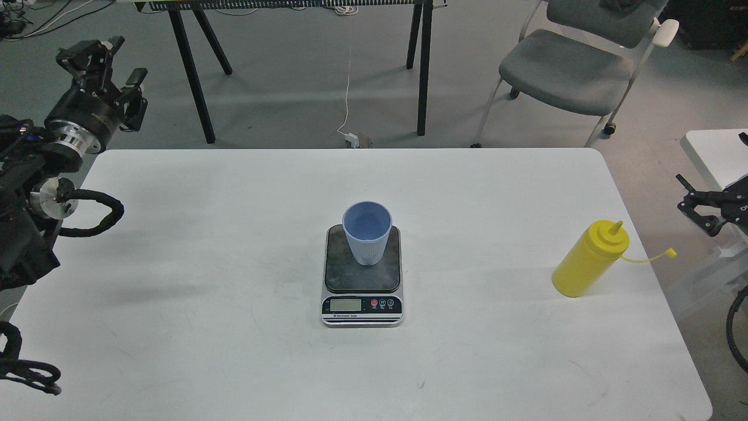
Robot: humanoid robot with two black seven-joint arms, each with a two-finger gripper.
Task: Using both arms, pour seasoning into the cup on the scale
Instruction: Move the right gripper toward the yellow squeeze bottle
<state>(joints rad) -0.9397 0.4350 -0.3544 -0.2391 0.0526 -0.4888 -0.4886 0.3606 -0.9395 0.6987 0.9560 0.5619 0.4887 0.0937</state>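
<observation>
The light blue ribbed cup point(366, 232) stands upright on the dark platform of the scale point(362, 292) at the middle of the white table point(234, 234). The yellow seasoning bottle point(590, 259) stands near the table's right edge, its tethered tip cap hanging off to the right. My left gripper point(111, 64) is raised beyond the table's far left corner, open and empty, far from the cup. My right gripper point(695, 204) shows at the right edge, beyond the table and right of the bottle, empty; its fingers are too dark to tell apart.
A grey chair point(575, 64) stands behind the table at the right. Black trestle legs point(193, 76) stand behind at the left and middle. A second white table point(716, 152) is at the far right.
</observation>
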